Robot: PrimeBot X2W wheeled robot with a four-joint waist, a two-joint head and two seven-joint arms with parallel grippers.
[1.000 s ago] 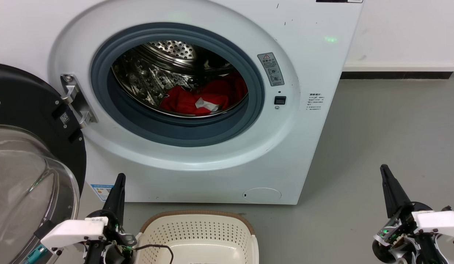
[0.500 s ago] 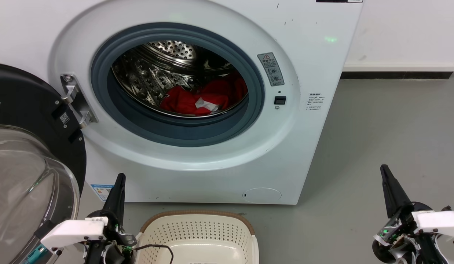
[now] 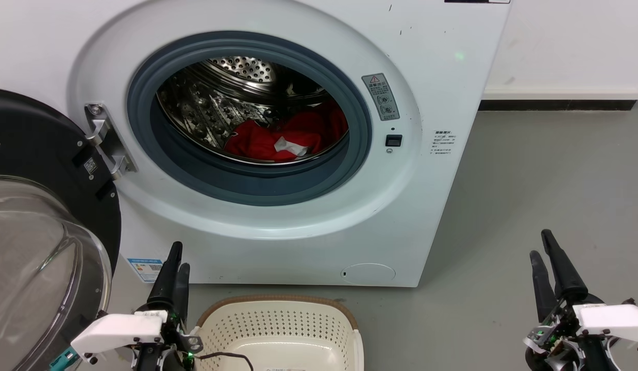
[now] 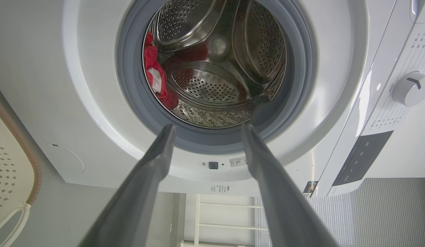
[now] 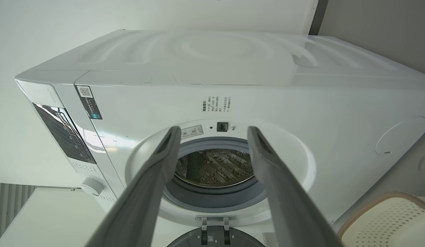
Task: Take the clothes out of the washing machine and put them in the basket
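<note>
down by the basket [image 3: 278, 300], left gripper [image 3: 179, 255] and right gripper [image 3: 539, 243] have just sprung apart: each was a single spike half a second ago, now released and empty. guessing that's the wind-up for a first reach. clothes [image 3: 278, 139] sit low in the drum [image 3: 211, 103] of the washing machine [image 3: 442, 77], door [image 3: 35, 149] swung wide. left wrist view catches the red heap at the drum's edge; right wrist view gets the control panel [image 5: 63, 132] and bare steel.
</note>
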